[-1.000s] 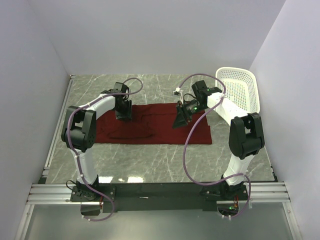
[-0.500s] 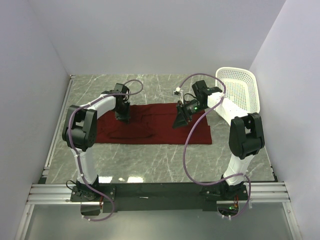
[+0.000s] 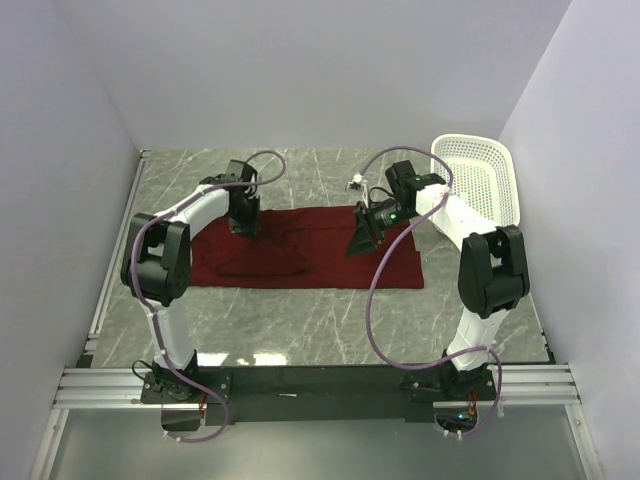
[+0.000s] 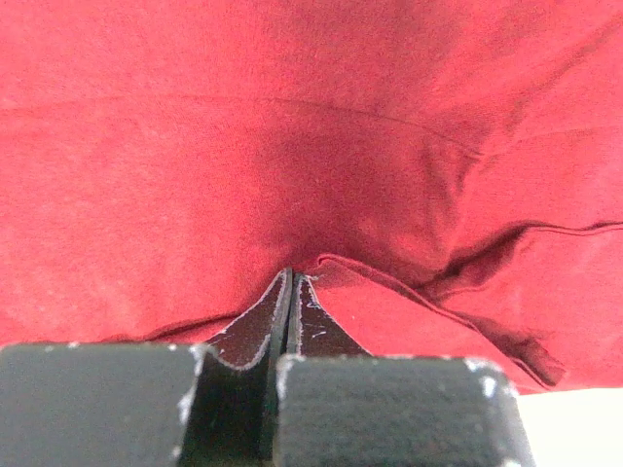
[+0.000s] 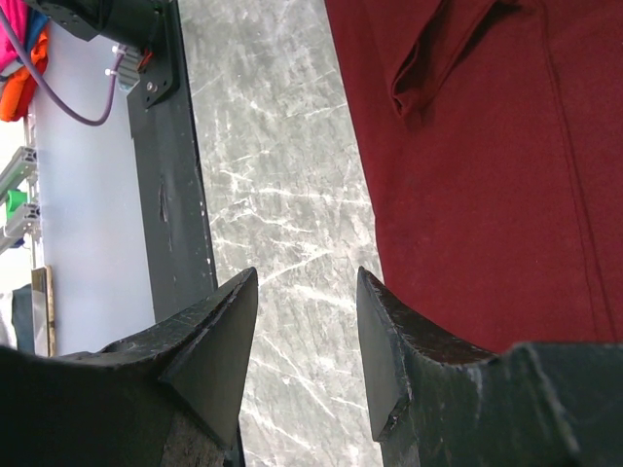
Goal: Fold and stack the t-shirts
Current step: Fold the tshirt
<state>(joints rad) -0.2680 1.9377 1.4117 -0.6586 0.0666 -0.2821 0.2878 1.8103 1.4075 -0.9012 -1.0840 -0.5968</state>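
A dark red t-shirt lies spread flat on the marble table. My left gripper is over the left part of the shirt. In the left wrist view the gripper is shut, with a raised fold of the red cloth pinched at its tips. My right gripper hovers over the middle right of the shirt. In the right wrist view it is open and empty, above bare marble beside the shirt, whose sleeve shows at the top.
A white mesh basket stands tilted at the far right. White walls enclose the table on three sides. A black frame bar runs along the table's edge, with bright cloth beyond it.
My left gripper has closed, staying over the left part of the shirt. The right arm has barely moved.
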